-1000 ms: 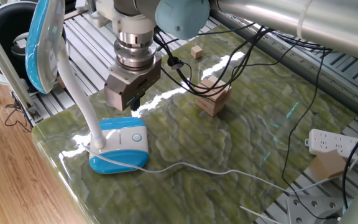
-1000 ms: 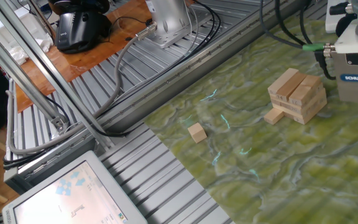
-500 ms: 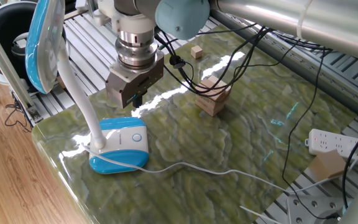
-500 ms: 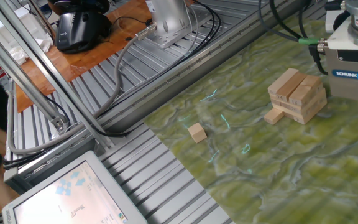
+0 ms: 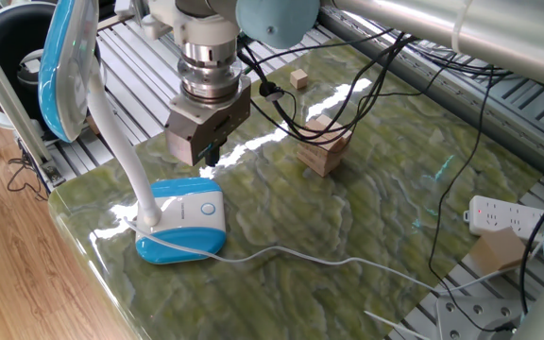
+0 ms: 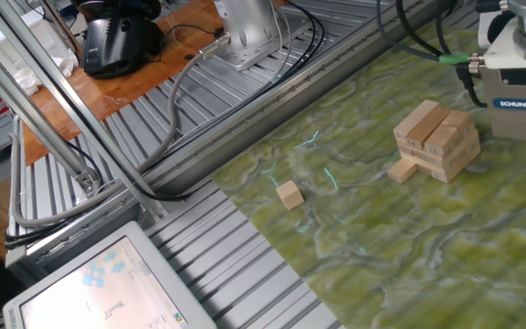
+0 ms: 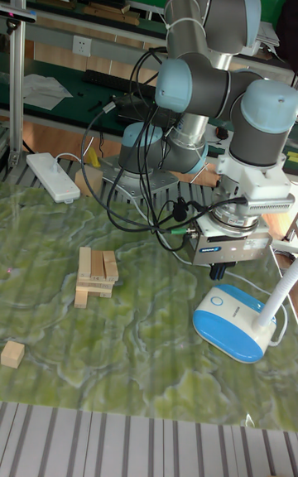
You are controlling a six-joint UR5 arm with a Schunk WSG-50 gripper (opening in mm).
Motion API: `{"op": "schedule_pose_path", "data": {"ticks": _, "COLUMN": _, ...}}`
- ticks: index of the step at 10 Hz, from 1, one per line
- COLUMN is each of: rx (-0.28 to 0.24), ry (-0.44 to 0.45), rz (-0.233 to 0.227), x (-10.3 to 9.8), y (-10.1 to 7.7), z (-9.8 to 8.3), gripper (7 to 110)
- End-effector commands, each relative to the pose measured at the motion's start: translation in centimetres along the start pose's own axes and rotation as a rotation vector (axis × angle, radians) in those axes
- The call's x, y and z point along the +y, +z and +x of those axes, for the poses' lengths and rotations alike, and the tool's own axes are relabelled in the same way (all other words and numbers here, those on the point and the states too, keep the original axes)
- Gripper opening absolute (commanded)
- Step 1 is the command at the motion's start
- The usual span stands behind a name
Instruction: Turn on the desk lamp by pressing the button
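The desk lamp's blue-and-white base [image 5: 182,227] stands near the table's front left corner. Its white gooseneck [image 5: 121,151] curves up to the blue-rimmed head [image 5: 69,61]. The button [image 5: 207,210] is a small round white disc on the base's top panel, uncovered. My gripper [image 5: 210,157] hangs just above and behind the base, apart from the button, pointing down. In the tall fixed view the gripper [image 7: 222,272] sits right over the base [image 7: 236,315], a little above the button [image 7: 218,298]. No view shows the gap between the fingertips.
A stack of wooden blocks [image 5: 325,147] lies right of the gripper, and a small wooden cube [image 5: 297,78] farther back. The lamp's white cord [image 5: 300,253] trails right across the table. Black cables [image 5: 277,99] hang off the wrist. A white power strip [image 5: 503,217] lies at the right edge.
The gripper has barely moved. The lamp and blocks have not moved.
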State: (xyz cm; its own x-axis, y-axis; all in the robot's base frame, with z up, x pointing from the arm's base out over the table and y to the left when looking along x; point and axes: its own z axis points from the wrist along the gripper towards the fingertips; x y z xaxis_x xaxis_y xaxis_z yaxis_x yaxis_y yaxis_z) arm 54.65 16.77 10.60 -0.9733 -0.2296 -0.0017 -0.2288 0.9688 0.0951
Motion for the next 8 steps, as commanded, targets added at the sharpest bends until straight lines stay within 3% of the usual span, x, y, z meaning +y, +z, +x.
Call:
{"op": "schedule_pose_path", "data": {"ticks": 1, "rx": -0.038, "ry": 0.058, "rz": -0.009, "x": 0.1, "y": -0.2, "z": -0.9, "gripper": 7}}
{"op": "schedule_pose_path", "data": {"ticks": 2, "rx": -0.025, "ry": 0.051, "rz": 0.023, "x": -0.6, "y": -0.2, "z": -0.6, "gripper": 7}}
{"op": "schedule_pose_path", "data": {"ticks": 4, "rx": 0.073, "ry": -0.093, "rz": -0.08, "x": 1.6, "y": -0.6, "z": 2.3, "gripper": 7}}
{"op": "schedule_pose_path", "data": {"ticks": 6, "rx": 0.047, "ry": -0.093, "rz": -0.081, "x": 1.5, "y": -0.6, "z": 1.7, "gripper": 7}}
{"op": "schedule_pose_path", "data": {"ticks": 7, "rx": 0.028, "ry": -0.035, "rz": -0.044, "x": 0.6, "y": -0.5, "z": 1.2, "gripper": 7}}
{"op": "schedule_pose_path", "data": {"ticks": 8, "rx": -0.034, "ry": 0.054, "rz": 0.0, "x": -0.3, "y": -0.4, "z": -0.6, "gripper": 7}}
